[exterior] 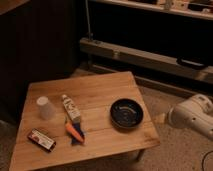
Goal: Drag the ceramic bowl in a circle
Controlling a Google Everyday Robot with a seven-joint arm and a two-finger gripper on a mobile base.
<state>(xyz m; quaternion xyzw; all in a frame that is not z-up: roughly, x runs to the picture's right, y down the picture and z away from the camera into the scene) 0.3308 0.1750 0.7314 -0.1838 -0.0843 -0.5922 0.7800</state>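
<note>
At the right edge of the wooden table (95, 87), the gripper (161, 119) hangs at the end of the white arm (195, 117), well above the tabletop and clear of everything; its fingers stand wide apart, nothing in them. The ceramic bowl (126, 113) sits upright on the table's right half, near that edge, the closest thing to the gripper; we read this as the approach, drag not yet begun.

For a clean drag we'd put one finger inside the near rim and one outside, clamp lightly, and keep the bowl flat on the wood; the glaze looks slippery, so slow and low. We'd keep the circle small; the table edge is close on the right, and the white tube (71, 109) and orange item (75, 132) lie to the bowl's left. The white cup (44, 107) and red-and-black packet (41, 140) are well apart.

Writing: dark print on the tube, pale marks on the packet; neither legible to us; no brand readable.
</note>
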